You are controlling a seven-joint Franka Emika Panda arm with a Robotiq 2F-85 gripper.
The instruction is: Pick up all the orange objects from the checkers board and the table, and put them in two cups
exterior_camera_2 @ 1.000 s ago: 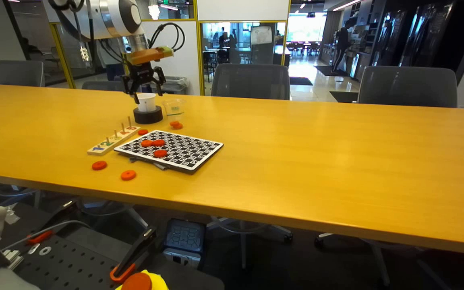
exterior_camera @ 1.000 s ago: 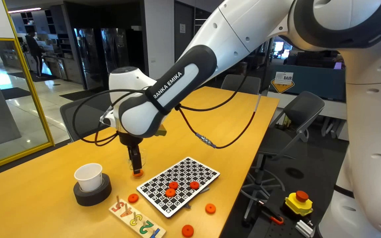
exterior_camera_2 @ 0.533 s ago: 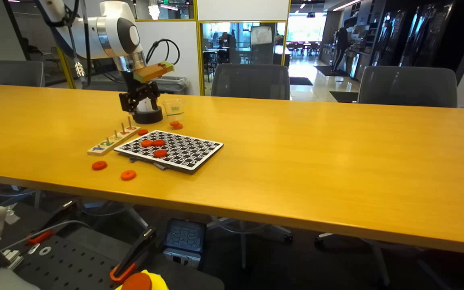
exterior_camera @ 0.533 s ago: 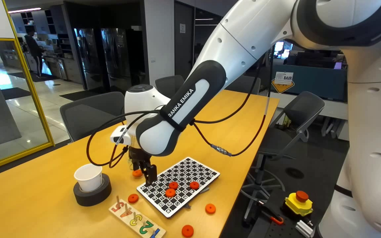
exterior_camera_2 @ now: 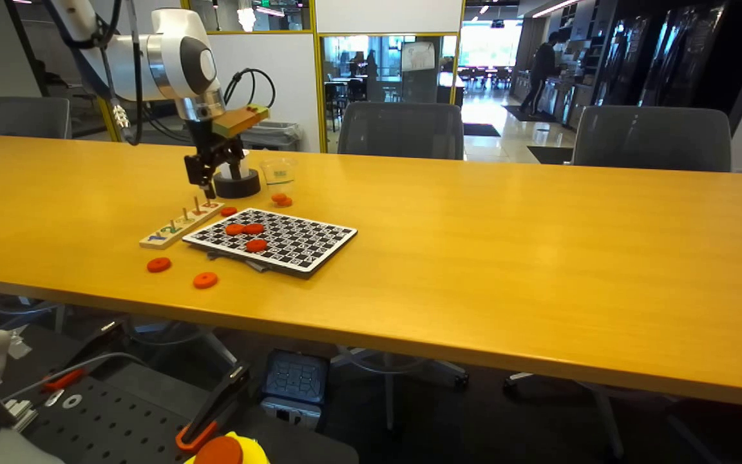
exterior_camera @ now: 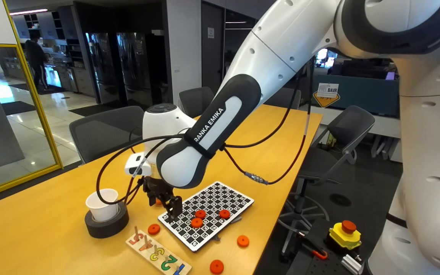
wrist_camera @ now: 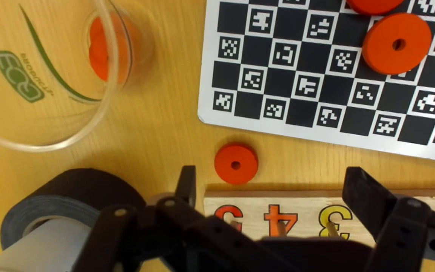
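Note:
My gripper (wrist_camera: 270, 172) is open and empty, above the table by the numbered peg board in both exterior views (exterior_camera: 162, 210) (exterior_camera_2: 223, 183). In the wrist view an orange disc (wrist_camera: 236, 164) lies between the fingertips, nearer the left finger, flat on the table. Three orange discs, two of them in the wrist view, lie on the black-and-white checkers board (exterior_camera_2: 306, 240). Two more discs (exterior_camera_2: 159, 265) (exterior_camera_2: 205, 280) lie near the table's front edge. The clear cup (exterior_camera_2: 279, 171) has orange discs (exterior_camera_2: 282, 200) in its bottom. The white cup (exterior_camera: 101, 208) stands in a black tape roll (exterior_camera: 106, 229).
The wooden numbered peg board (exterior_camera: 159, 254) with upright pegs lies beside the loose disc. A grey tool (exterior_camera_2: 256, 266) sticks out from under the checkers board. Grey chairs (exterior_camera_2: 400, 132) stand along the table's far side.
My gripper has come down and moved from the cups towards the peg board, turning as it went. It is open throughout. The discs and cups have not moved.

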